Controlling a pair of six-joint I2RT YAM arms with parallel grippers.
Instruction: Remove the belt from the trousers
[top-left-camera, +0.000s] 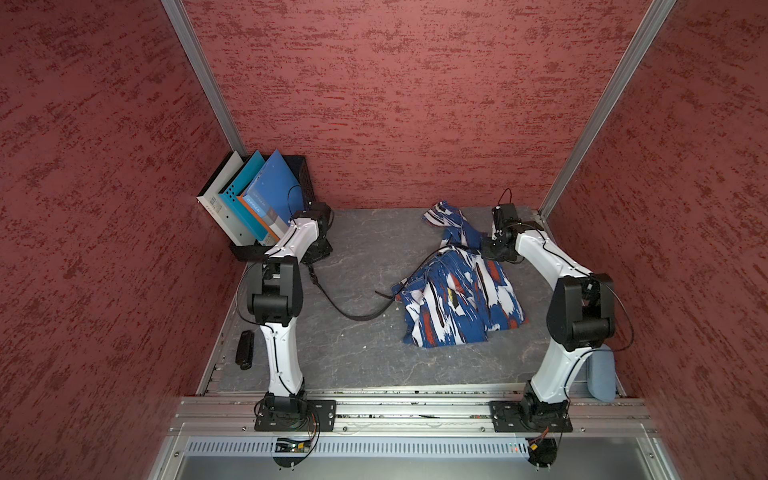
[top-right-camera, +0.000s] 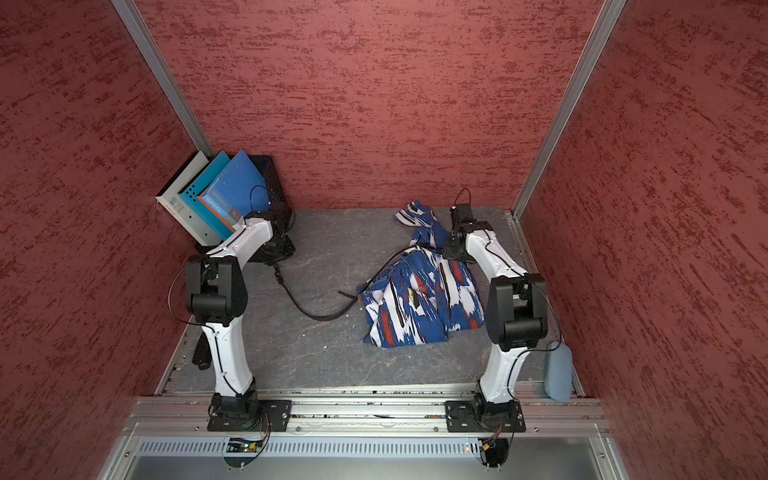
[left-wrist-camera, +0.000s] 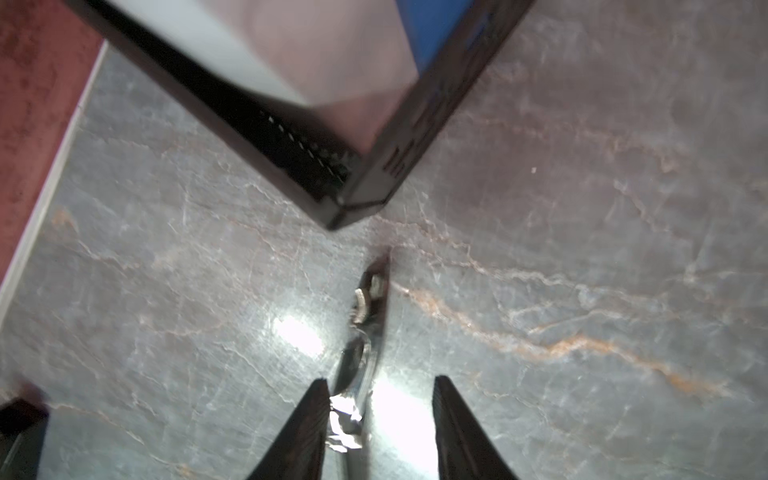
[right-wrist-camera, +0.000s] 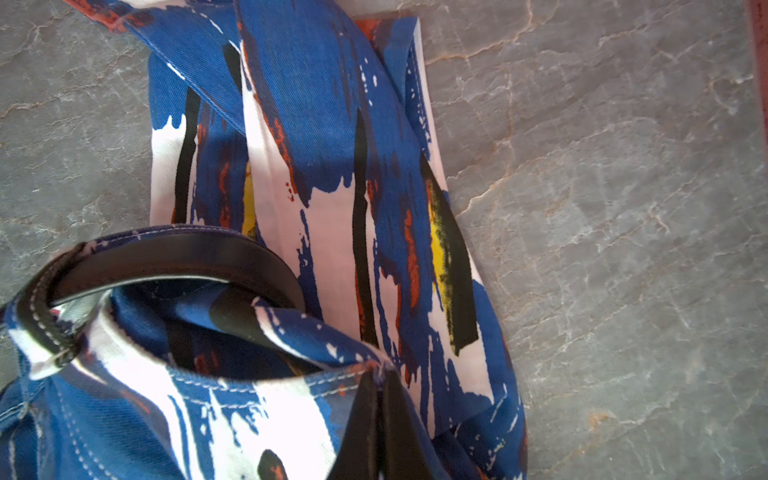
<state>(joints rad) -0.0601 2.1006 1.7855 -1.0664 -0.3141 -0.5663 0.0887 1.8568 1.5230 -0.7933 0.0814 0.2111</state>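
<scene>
my left gripper (left-wrist-camera: 380, 380) jaws standing apart, buckle end of the long flat black leather belt (top-left-camera: 359, 319) between them against one finger, rest curving over the grey marbled tabletop (top-left-camera: 365, 365) into the blue-white-red brushstroke cloth trousers (top-left-camera: 453, 303), right gripper (right-wrist-camera: 376, 376) pinched tight on their waistband

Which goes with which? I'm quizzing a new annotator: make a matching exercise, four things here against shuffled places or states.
Things:
1. long flexible black strap belt
2. blue, white and red-orange printed cloth trousers
3. short black bar-shaped object
4. grey-blue oval pouch

Places or states:
A. by the grey table's left edge
B. waistband pinched in the shut right tool
C. by the table's right edge
D. partly in the waistband, rest trailing across the table

Pairs: 1-D, 2-B, 3-A, 4-C
</scene>
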